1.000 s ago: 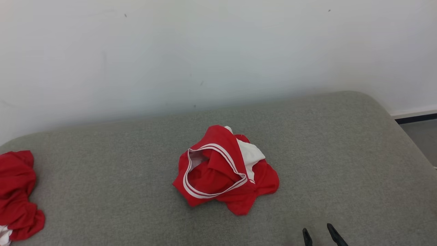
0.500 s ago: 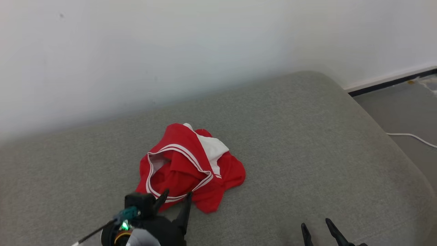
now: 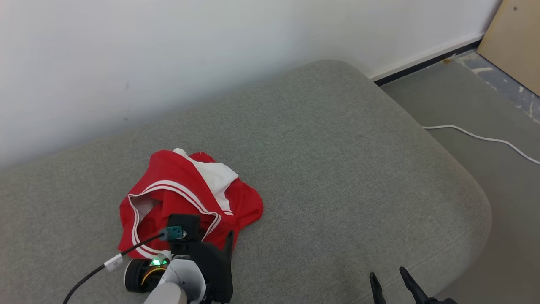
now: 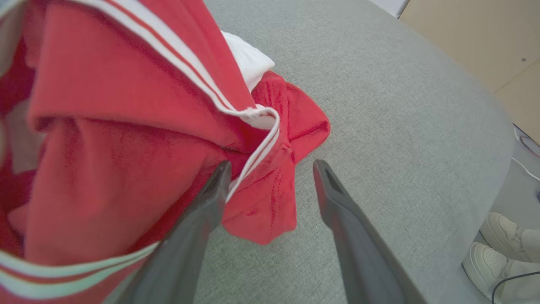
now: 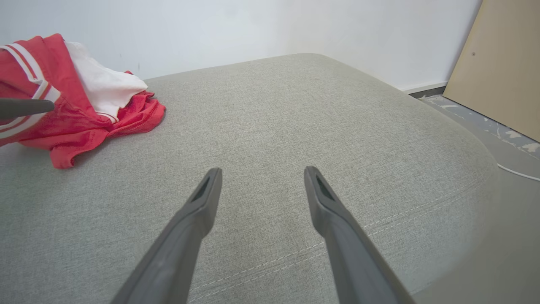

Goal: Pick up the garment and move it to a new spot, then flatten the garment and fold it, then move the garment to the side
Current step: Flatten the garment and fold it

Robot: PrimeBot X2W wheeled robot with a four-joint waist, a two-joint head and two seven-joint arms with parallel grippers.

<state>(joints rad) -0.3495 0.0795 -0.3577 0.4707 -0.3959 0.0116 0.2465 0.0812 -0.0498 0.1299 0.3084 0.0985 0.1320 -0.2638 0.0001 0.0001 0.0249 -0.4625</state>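
Note:
The garment (image 3: 185, 198) is a crumpled red piece with white stripes and a white patch, lying on the grey cushion (image 3: 358, 169) at the left of the head view. My left gripper (image 3: 213, 234) hovers over its near edge, open. In the left wrist view the left gripper (image 4: 272, 165) straddles a red fold of the garment (image 4: 126, 126), its left fingertip against the striped hem. My right gripper (image 3: 390, 278) is open at the bottom right. Seen from its own wrist, the right gripper (image 5: 261, 171) stands above bare cushion, well right of the garment (image 5: 84, 105).
The cushion's rounded right end drops to a grey floor with a white cable (image 3: 476, 137). A tan board (image 3: 514, 38) leans at the far right by the white wall. A person's pale shoes (image 4: 493, 245) stand on the floor beside the cushion.
The head camera has swung right, so the garment sits further left in the picture. My left gripper has come in over the garment's near edge. The right gripper has moved a short way.

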